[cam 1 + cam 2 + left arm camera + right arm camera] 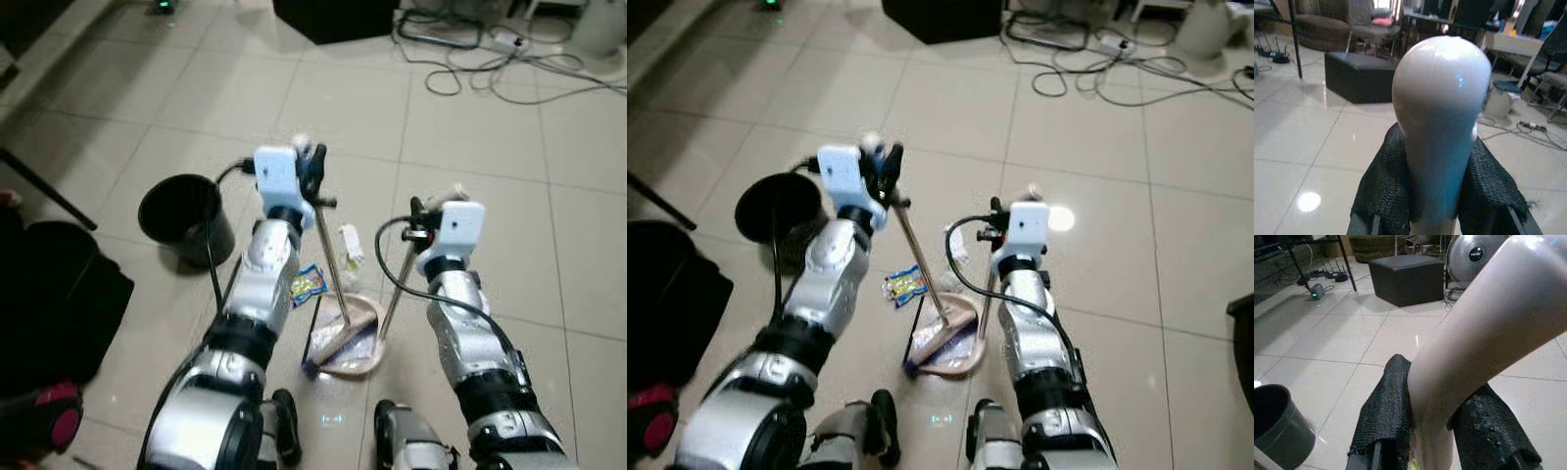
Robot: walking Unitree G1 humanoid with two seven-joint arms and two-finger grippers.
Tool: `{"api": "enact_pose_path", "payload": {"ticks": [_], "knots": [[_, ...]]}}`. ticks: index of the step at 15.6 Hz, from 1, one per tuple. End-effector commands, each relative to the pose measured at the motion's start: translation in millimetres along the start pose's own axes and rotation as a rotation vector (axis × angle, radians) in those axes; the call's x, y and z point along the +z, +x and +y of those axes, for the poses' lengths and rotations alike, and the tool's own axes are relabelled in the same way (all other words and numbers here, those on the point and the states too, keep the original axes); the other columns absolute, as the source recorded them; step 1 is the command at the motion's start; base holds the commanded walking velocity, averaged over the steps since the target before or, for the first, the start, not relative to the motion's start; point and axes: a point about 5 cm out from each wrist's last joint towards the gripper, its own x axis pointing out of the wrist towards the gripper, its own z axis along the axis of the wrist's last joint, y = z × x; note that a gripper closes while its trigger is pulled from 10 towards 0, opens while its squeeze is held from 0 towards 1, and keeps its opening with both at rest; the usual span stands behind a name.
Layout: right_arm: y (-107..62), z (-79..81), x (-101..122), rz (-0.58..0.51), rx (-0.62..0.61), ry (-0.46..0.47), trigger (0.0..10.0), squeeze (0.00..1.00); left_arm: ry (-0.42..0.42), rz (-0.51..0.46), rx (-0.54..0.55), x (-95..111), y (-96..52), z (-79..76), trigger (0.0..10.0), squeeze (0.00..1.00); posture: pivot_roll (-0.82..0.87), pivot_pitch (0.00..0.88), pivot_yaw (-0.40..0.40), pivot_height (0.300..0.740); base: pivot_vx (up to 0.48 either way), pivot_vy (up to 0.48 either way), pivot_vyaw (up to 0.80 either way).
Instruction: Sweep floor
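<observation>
My left gripper (312, 162) is shut on the white rounded top of a long handle (1442, 112), which slants down to the broom head (328, 343) in the dustpan. My right gripper (431, 208) is shut on a second, beige handle (1474, 347) that runs down to the beige dustpan (364, 345). Broom head and dustpan meet on the floor just ahead of my feet. A blue and yellow wrapper (308, 284) lies left of the broom handle. A white piece of litter (350, 245) lies just beyond the pan. A black bin (186, 217) stands upright and open-topped to the left.
Tangled cables (470, 59) and a power strip (509, 39) lie at the back right. A black box (333, 18) stands at the back centre. A black bag (49, 294) and a thin black leg (44, 186) are on the left. Open tiles (578, 264) stretch to the right.
</observation>
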Motion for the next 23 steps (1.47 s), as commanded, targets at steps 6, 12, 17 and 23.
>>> {"api": "enact_pose_path", "payload": {"ticks": [6,12,17,23], "knots": [[-13.1,-14.6,0.3,0.0,-0.032,0.021,10.0,0.0,0.069,-0.186,-0.203,90.7,16.9,21.3,10.0,0.0,-0.03,0.148,0.088,0.74,0.0,0.0,0.0],[-22.3,-26.2,34.3,-0.077,-0.065,0.031,10.0,0.0,0.255,-0.216,-0.178,136.9,6.4,65.2,10.0,0.0,-0.07,0.084,0.112,0.74,0.0,0.0,0.0],[-30.9,-40.0,91.6,-0.172,-0.11,0.038,10.0,0.0,0.338,-0.067,-0.113,96.0,-36.7,95.9,10.0,0.0,-0.13,0.062,0.137,0.74,0.0,0.0,0.0],[-27.5,-38.0,154.0,-0.216,-0.047,0.102,10.0,0.0,0.332,0.06,0.062,59.3,-77.9,113.6,10.0,0.0,-0.14,0.032,0.135,0.74,0.0,0.0,0.0]]}}
